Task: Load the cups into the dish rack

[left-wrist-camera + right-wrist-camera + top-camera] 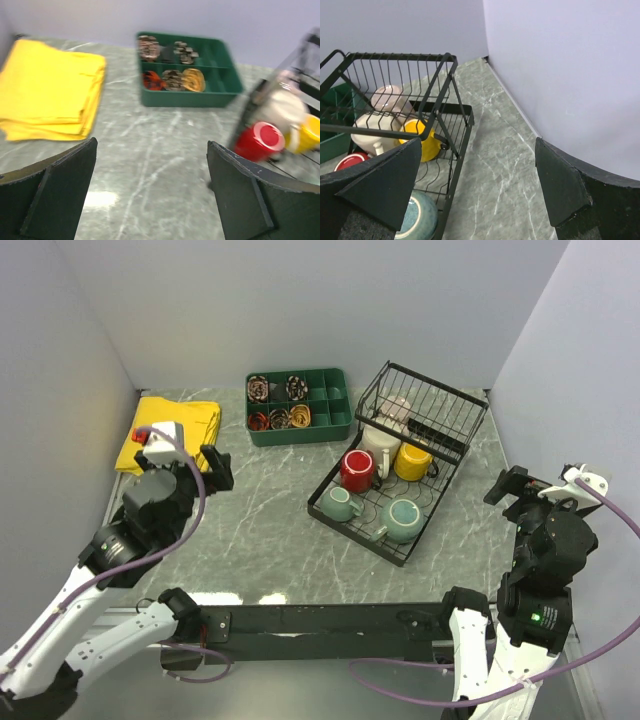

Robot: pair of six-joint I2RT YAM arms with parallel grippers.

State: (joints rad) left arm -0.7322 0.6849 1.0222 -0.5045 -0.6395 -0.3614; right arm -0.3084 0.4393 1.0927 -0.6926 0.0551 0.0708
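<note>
The black wire dish rack (420, 420) stands at the back right. All six cups are in it: red (357, 469), cream (380, 447), yellow (412, 461), small light teal (340, 504), larger teal (402, 520), and beige-pink (397, 408) under the raised tier. My left gripper (215, 468) is open and empty over bare table left of the rack; its wrist view (152, 190) shows the red cup (260, 141). My right gripper (510, 485) is open and empty to the right of the rack, and its wrist view (477, 190) shows the yellow cup (422, 142) and the larger teal cup (417, 215).
A green compartmented tray (335, 425) with small items stands at the back centre. A folded yellow cloth (190, 420) lies at the back left. Walls close in on the left, back and right. A black bar (320, 620) runs along the near edge.
</note>
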